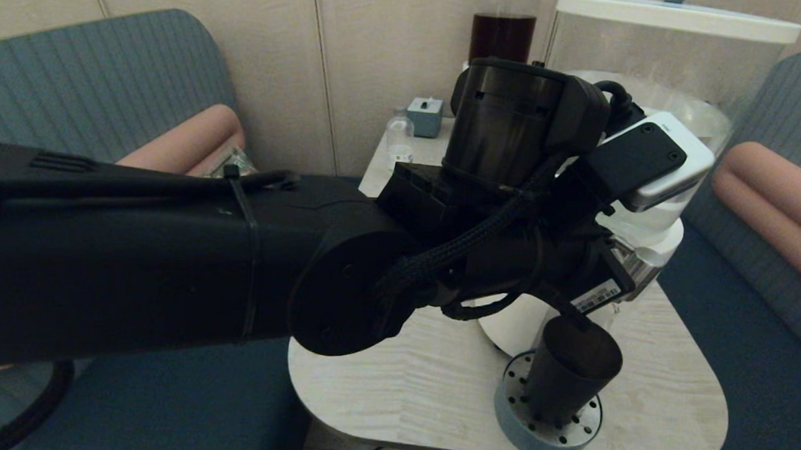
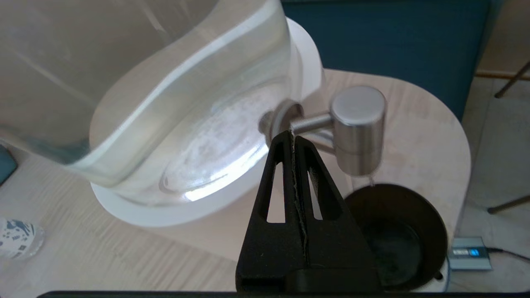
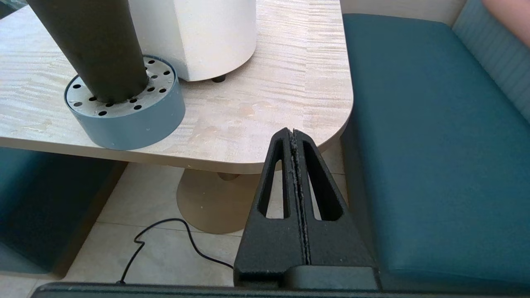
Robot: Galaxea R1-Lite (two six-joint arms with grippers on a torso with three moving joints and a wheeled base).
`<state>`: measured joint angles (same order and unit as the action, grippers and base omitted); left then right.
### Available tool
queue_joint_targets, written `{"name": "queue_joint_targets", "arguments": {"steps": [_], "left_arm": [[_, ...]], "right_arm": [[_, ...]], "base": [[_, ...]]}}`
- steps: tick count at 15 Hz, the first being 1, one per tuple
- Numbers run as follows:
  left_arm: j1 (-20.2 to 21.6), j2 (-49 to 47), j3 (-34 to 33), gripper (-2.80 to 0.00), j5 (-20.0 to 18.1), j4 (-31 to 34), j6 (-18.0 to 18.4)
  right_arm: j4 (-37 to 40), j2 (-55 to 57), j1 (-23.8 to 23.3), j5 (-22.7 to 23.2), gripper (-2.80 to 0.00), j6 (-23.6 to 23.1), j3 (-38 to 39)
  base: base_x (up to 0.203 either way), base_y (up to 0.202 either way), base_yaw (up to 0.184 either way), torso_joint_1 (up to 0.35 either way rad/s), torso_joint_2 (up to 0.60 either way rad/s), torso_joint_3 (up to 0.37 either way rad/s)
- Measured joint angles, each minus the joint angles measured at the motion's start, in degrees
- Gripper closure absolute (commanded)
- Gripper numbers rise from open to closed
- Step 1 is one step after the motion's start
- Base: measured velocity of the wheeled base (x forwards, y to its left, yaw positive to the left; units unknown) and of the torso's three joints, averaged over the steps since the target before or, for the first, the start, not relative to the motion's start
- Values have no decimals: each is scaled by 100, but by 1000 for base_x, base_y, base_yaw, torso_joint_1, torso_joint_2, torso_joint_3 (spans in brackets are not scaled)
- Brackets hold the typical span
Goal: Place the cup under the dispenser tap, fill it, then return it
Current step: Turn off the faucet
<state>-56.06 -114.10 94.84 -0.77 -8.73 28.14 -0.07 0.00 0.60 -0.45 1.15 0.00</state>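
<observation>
Since the cup [image 2: 395, 236] sits on the drip tray [image 3: 136, 120] under the dispenser tap [image 2: 358, 128], left gripper [image 2: 292, 134], pressed together, presumably works the tap lever while right gripper [image 3: 293, 133], also pressed together, idles off the tabletop [image 3: 265, 103] edge.

Cup [image 1: 573, 371] on perforated stand [image 1: 546, 425], directly under dispenser tap [image 2: 358, 130].

There was one cup [image 1: 573, 375], standing on one perforated drip tray [image 1: 546, 425] just below the left gripper [image 2: 292, 136], and one steel dispenser tap [image 2: 358, 128] beside that gripper's tips. Two dispensers stood there: the clear-tank one [image 1: 662, 67] and a dark-liquid one [image 1: 501, 31] beyond it. One small clear bottle [image 1: 399, 137] and one small grey-blue box [image 1: 425, 115] sat farther off on the single table [image 1: 399, 383].
</observation>
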Motion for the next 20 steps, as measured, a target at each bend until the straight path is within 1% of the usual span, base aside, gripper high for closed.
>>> {"name": "queue_joint_targets", "arguments": {"steps": [4, 13, 17, 20], "left_arm": [[0, -147, 160, 0, -66, -25, 2], [-85, -443, 566, 0, -63, -33, 1], [-96, -367, 492, 0, -44, 53, -24], [-66, -18, 352, 0, -15, 195, -28]], "right_arm": [[0, 0, -2, 2, 0, 0, 0], [2, 0, 0, 1, 0, -2, 0], [0, 0, 0, -2, 0, 0, 0], [1, 0, 0, 1, 0, -2, 0]], "base": [[0, 0, 0, 0, 0, 0], [0, 0, 0, 0, 0, 0], [0, 0, 0, 0, 0, 0], [0, 0, 0, 0, 0, 0]]}}
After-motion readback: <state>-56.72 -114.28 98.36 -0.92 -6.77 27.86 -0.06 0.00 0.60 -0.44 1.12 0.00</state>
